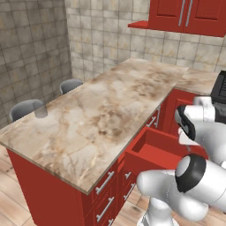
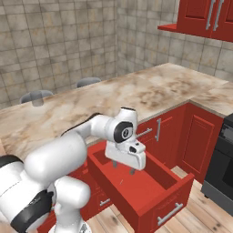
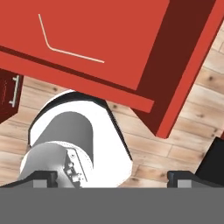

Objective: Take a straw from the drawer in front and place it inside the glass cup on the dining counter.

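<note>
Two dark fingertips of the gripper (image 2: 123, 167) hang spread wide and empty over the open drawer (image 2: 150, 193) at the lower middle of the right base view. In the hand view the straw (image 3: 65, 49) lies bent on the drawer floor at upper left, its longer leg running rightward, well apart from the jaws. Far off, the left base view shows the glass cup (image 1: 40, 110) on the dining counter (image 1: 110, 110).

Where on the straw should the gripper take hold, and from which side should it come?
Grip the longer straight leg of the straw, away from the bend. It lies flat on the floor of the open drawer, so come straight down from above, the open gripper straddling that leg across its thin width, probably fingertips nearly touching the floor.
</note>
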